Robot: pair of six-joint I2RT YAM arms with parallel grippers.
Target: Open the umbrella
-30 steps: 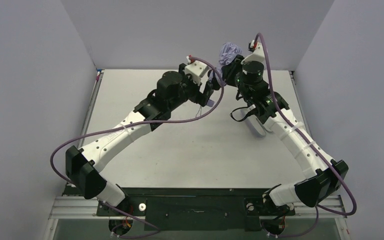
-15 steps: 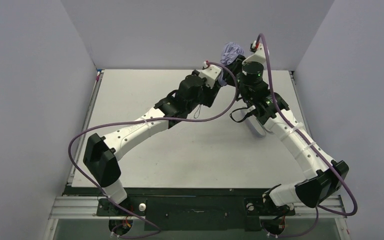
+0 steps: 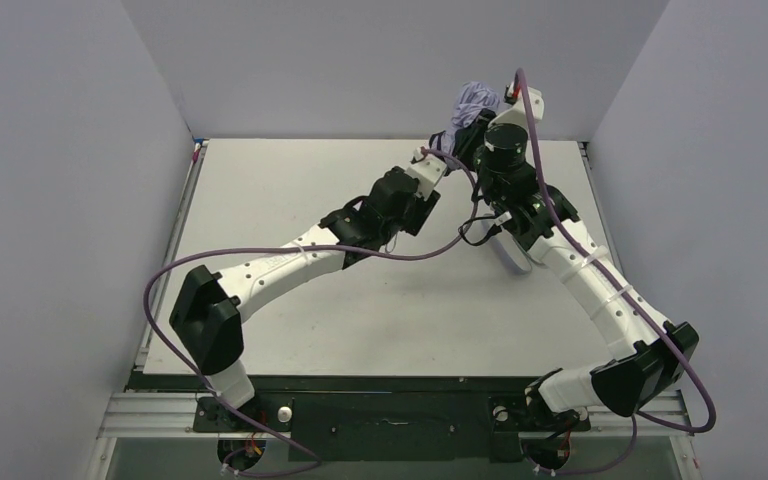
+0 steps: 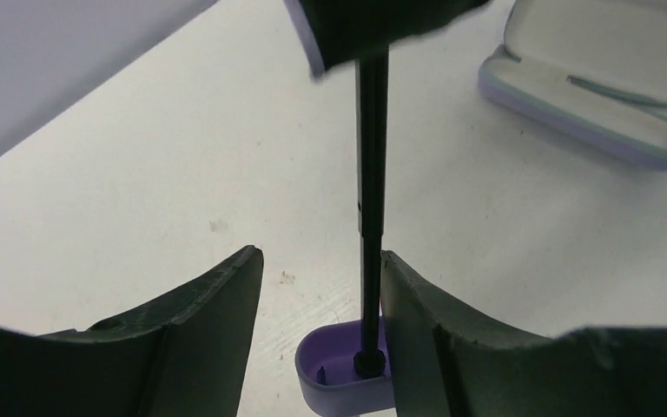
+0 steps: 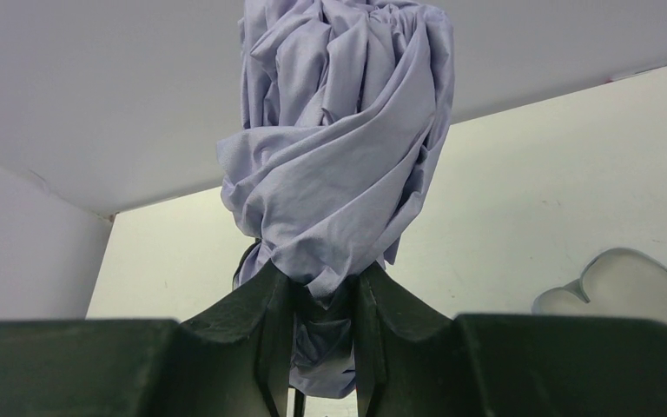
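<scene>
The umbrella hangs upright from my right gripper (image 5: pixel 323 304), which is shut on its folded pale lavender canopy (image 5: pixel 339 156). In the top view the canopy (image 3: pixel 473 100) is high at the back right, with the right gripper (image 3: pixel 478 128) just under it. My left gripper (image 4: pixel 321 256) is open around the thin black shaft (image 4: pixel 372 174), which runs close to its right finger (image 4: pixel 417 321). The small lavender handle (image 4: pixel 347 378) hangs below the fingers, above the table. In the top view the left gripper (image 3: pixel 447 148) is right beside the right gripper.
An open pale glasses case (image 4: pixel 591 78) lies on the white table near the umbrella; it also shows in the right wrist view (image 5: pixel 625 282) and under the right arm in the top view (image 3: pixel 512 258). Grey walls close in the back and sides.
My left arm has moved down along the umbrella under the right gripper. The right gripper and canopy have shifted slightly right.
</scene>
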